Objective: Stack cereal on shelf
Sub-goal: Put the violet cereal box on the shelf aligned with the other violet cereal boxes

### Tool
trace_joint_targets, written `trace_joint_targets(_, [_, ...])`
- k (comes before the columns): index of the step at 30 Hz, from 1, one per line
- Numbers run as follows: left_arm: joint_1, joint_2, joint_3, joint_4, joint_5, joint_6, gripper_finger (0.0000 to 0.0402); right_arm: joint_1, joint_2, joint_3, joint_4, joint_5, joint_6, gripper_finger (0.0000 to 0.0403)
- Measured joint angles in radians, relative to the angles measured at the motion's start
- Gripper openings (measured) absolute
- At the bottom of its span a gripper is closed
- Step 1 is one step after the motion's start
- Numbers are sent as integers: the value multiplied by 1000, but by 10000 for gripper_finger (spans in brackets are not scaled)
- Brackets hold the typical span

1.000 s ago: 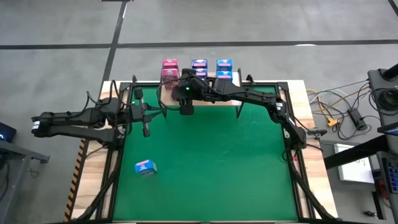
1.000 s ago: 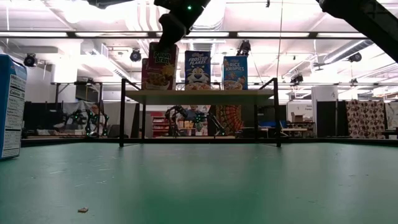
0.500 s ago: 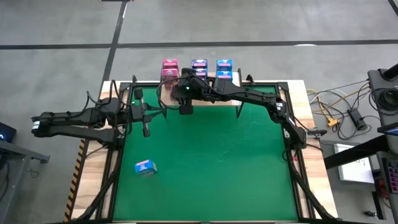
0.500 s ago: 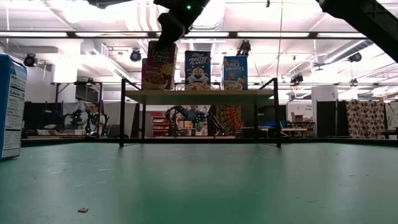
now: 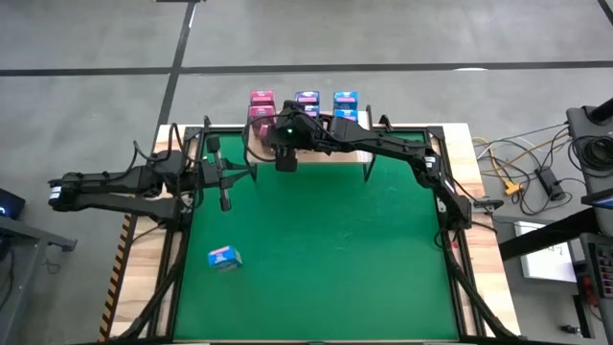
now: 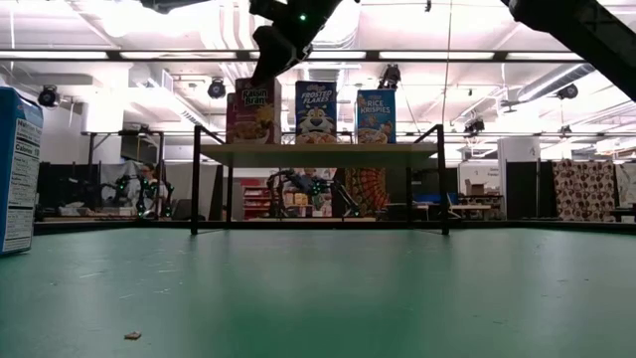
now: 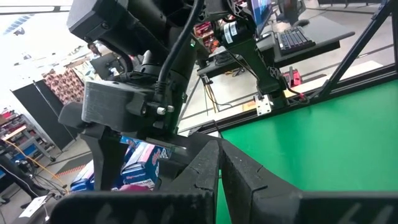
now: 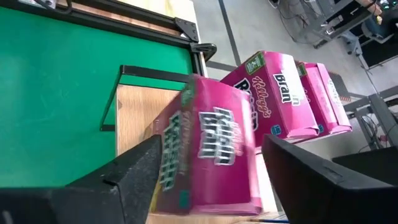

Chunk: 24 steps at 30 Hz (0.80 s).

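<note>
One pink cereal box (image 8: 208, 155) stands on the shelf (image 6: 318, 152) between the right gripper's (image 8: 205, 163) spread fingers; the left gripper (image 7: 219, 163) is pressed together.

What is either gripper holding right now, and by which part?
Nothing. The right gripper has its jaws open either side of the pink cereal box, which sits on the shelf, a gap showing. The left gripper is shut and empty.

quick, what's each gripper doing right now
Left gripper: shut, holding nothing, over the mat's left side.
Right gripper: open, fingers on either side of a pink cereal box on the shelf.
</note>
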Motion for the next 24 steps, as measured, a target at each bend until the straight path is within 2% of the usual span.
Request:
trace_joint_targets(8, [0,1,0,0,0,0,0,0,0,2,4,0,0,286])
trace_joint_targets(18, [0,11,0,-1,0,-23,0,35,-79,4,-46,-2,-8,271])
trace_joint_targets(20, [0,20,-1,-1,1,-24,0,45,-105,3,-87,-22,-2,264])
trace_joint_targets(24, [0,45,-1,13,1,-34,0,51,-150,-10,-158,-136,46,249])
